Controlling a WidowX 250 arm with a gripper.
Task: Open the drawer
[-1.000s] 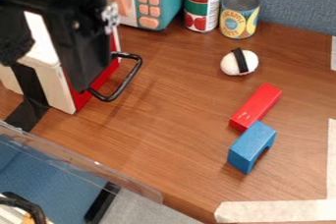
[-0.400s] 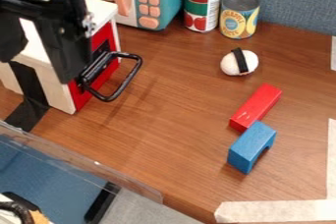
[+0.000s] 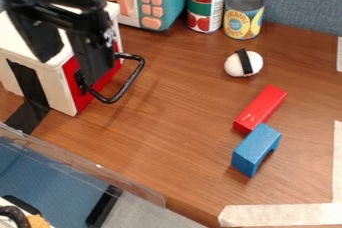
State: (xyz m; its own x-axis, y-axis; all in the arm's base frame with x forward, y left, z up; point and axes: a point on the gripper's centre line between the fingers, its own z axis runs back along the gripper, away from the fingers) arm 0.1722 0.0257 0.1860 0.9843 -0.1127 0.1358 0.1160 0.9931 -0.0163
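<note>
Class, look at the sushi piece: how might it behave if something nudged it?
The sushi piece would probably rock or roll a little, since its white body looks rounded. It seems likely to keep its shape, as its outline shows no sagging. The black band around it may travel with it, since it hugs the surface.

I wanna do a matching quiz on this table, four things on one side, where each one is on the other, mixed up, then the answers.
Column one
1. Drawer handle
2. Blue block
3. Red block
4. Shorter can

Column two
A. Between the white oval piece and the block with a cutout
B. Just right of the taller can
C. Sticking out from a red front
D. Of the two blocks, the one nearer the tape at the bottom

Right pairs: 1-C, 2-D, 3-A, 4-B
</note>
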